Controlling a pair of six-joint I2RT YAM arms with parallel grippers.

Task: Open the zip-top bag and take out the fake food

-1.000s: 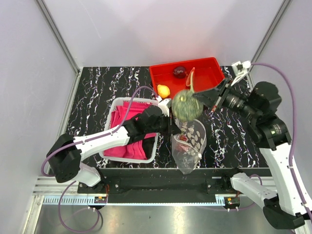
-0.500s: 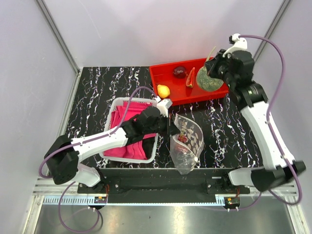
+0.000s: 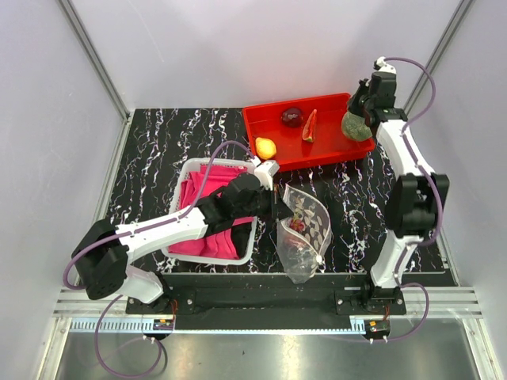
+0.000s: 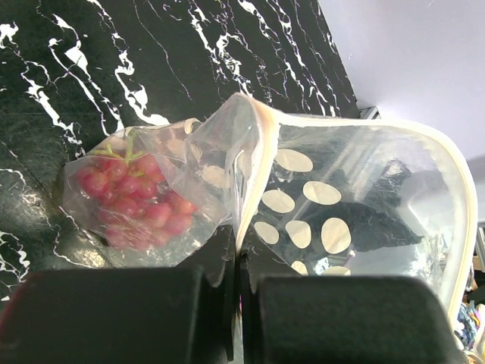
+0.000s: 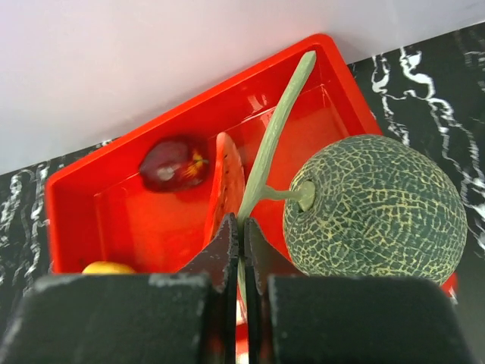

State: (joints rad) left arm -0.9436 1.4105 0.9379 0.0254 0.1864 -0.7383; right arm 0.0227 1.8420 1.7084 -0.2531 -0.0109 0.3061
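The zip-top bag lies on the black marbled table, clear with pale dots, its mouth pulled open. My left gripper is shut on the bag's white rim. Purple-red grapes sit inside it. My right gripper is shut on the pale stem of the green melon, which hangs at the right end of the red tray. In the tray are a watermelon slice, a dark red fruit and, at its left end, a lemon.
A white basket of pink cloth stands left of the bag, under my left forearm. White walls with metal posts close in the table at the back and both sides. The red tray fills the back right.
My right arm has carried the melon from above the bag back and to the right, to the tray's right end. The left gripper has kept its hold on the bag rim.
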